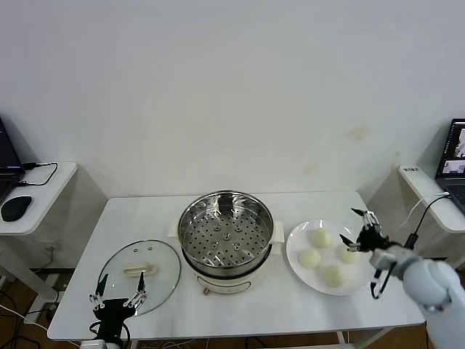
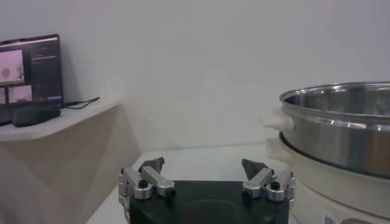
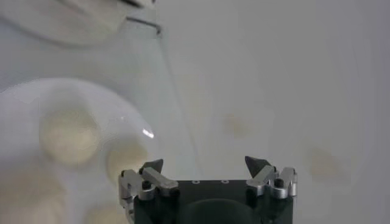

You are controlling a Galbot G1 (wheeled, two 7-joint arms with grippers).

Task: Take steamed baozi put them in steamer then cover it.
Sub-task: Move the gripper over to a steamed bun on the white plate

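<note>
four steamed baozi on one plate (both grippers spread, empty), one steamer.

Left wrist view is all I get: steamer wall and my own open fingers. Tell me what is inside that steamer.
Observer: Nothing yet. The steamer shows only its bare perforated floor.
Operator: Report where the baozi are.
Observer: All four baozi lie on a white plate on the steamer's right side.
Operator: Give me the right gripper.
Observer: The right gripper hangs open at the plate's far right edge, holding nothing.
Operator: Now the cover.
Observer: The cover lies flat on the table left of the steamer, just ahead of your left gripper.
</note>
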